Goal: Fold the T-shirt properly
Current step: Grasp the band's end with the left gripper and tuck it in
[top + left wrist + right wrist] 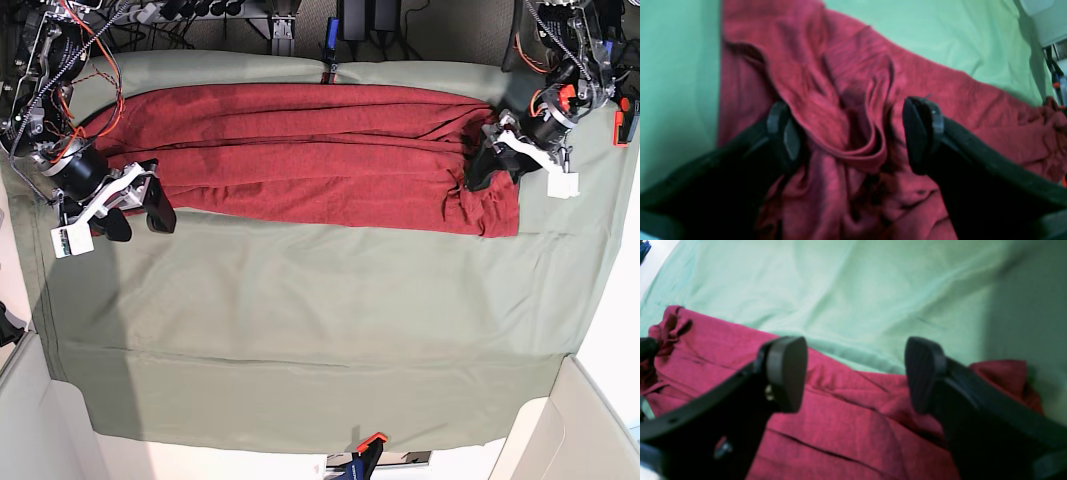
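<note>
We see the T-shirt (pixel 300 150) stretched in a long band from side to side on the green sheet (pixel 300 320). Our left gripper (pixel 853 133) gapes wide over bunched folds; our right gripper (pixel 855 373) spreads wide, empty. Sleeves stay hidden in folds.

You are looking at a robot lab, not a home. A big worktop (pixel 300 330) is covered with a pale green cloth sheet (pixel 300 300) that hangs over its edges. Two robot arms are fixed at the far corners, one at each side. Bare red and black wires (pixel 95 60) loop around the arm on the left of the base view. Dark plugs and cables (pixel 355 15) sit along the back edge. A clamp with an orange tip (pixel 368 445) holds the sheet at the near edge. Plain pale panels (pixel 45 420) stand at the near corners.
</note>
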Robot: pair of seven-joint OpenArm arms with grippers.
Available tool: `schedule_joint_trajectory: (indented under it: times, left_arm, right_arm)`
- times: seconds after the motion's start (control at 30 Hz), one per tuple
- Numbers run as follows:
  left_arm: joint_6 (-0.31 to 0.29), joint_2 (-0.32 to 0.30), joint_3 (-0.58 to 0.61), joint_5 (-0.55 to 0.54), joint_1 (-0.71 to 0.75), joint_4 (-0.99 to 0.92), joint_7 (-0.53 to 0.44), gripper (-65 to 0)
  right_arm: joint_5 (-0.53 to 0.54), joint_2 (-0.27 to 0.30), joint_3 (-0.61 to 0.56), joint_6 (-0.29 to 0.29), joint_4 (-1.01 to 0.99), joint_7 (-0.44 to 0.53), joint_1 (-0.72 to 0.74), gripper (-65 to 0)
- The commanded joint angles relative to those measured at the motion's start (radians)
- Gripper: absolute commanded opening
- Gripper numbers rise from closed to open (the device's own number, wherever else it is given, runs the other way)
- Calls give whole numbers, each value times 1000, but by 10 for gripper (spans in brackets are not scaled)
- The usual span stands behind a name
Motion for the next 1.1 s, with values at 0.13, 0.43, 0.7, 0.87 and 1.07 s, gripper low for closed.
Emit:
schedule_joint_trajectory:
  times: [0.13, 0.43, 0.7, 0.87, 1.07]
  left_arm:
    - [-8, 29, 25, 16, -21, 11, 15, -182]
    - [-23, 42, 25, 137, -24, 11, -2, -650]
    - [-32, 18, -27, 167, -48, 15, -26, -650]
    - [-32, -43, -112, 196, -109, 16, -26, -650]
    - [-32, -105, -111, 236, -152, 16, -27, -650]
  right_arm:
    - [23, 7, 2, 4, 18, 13, 10, -203]
    - [23, 5, 2, 4, 18, 14, 10, -203]
    - [22, 5, 2, 4, 18, 18, 10, -203]
    - [22, 5, 2, 4, 18, 18, 10, -203]
    - [22, 5, 2, 4, 18, 22, 11, -203]
